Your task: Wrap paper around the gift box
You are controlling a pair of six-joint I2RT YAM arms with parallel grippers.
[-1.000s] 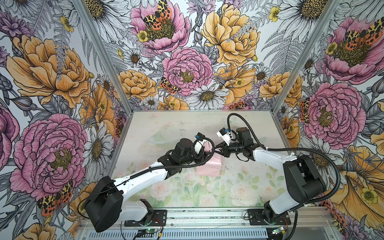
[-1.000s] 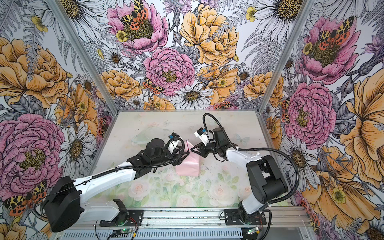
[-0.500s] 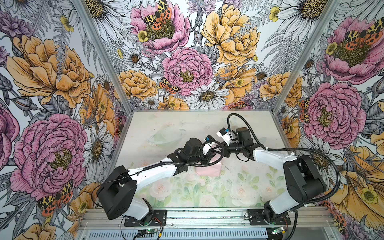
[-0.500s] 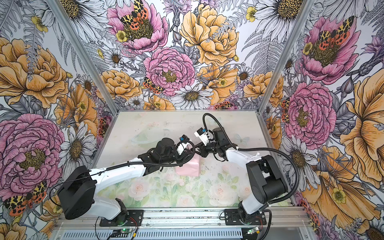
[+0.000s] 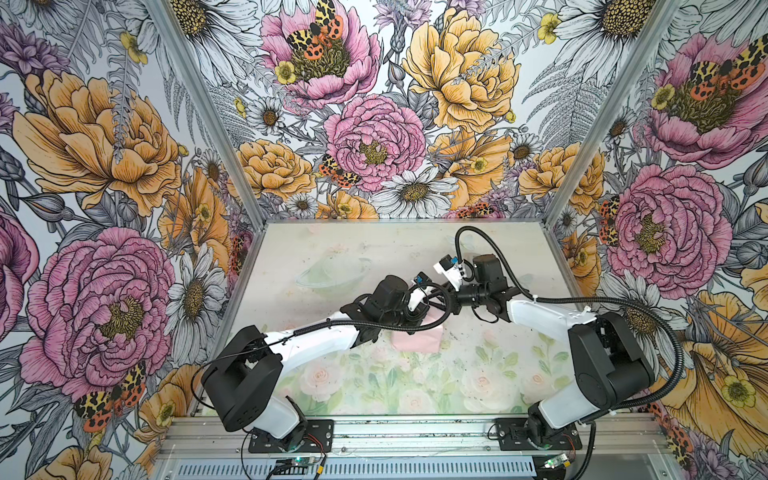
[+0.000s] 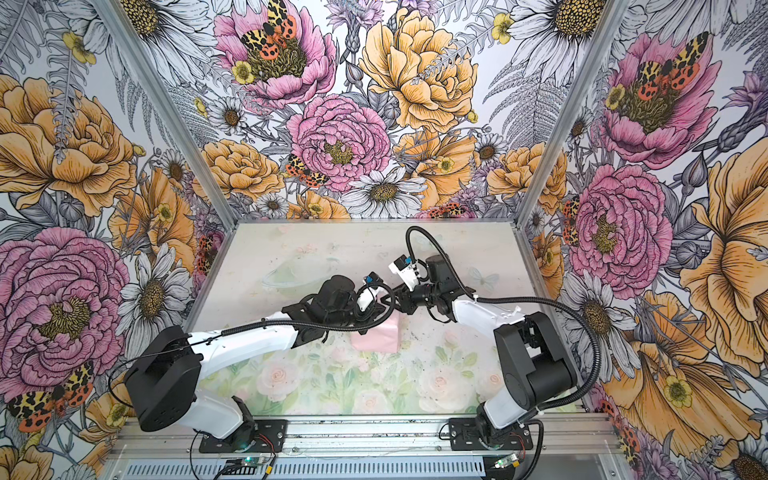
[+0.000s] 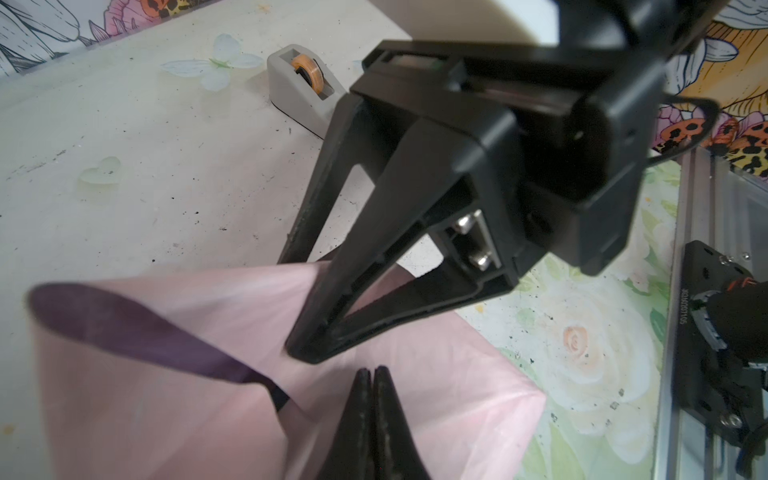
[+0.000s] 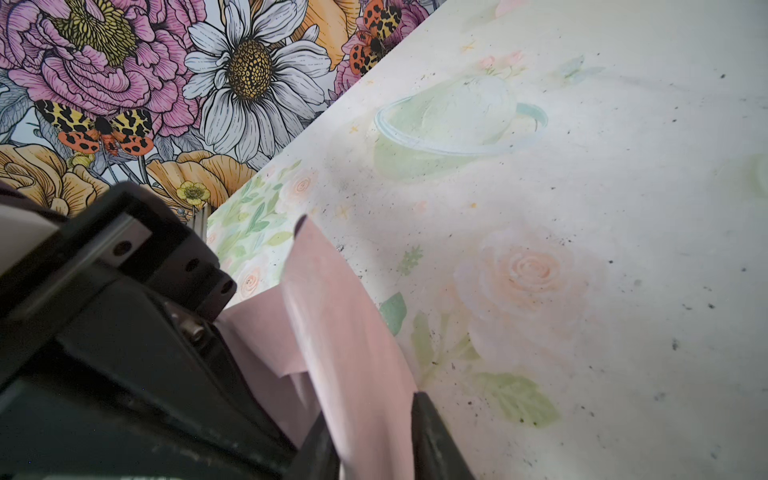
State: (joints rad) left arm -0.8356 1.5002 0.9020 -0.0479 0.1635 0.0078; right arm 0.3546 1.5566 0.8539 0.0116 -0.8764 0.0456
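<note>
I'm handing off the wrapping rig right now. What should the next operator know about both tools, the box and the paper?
Left tool: shut, tips over the paper. I cannot tell whether it pinches a fold.
Right tool: open, with an upright flap of the paper between its jaws.
Gift box: not visible, presumably under the folded paper, which shows its pale pink side.
Done: paper folded over the box.
Left: lay the standing flap down and probably tape it. The tape dispenser stands apart from both tools.
</note>
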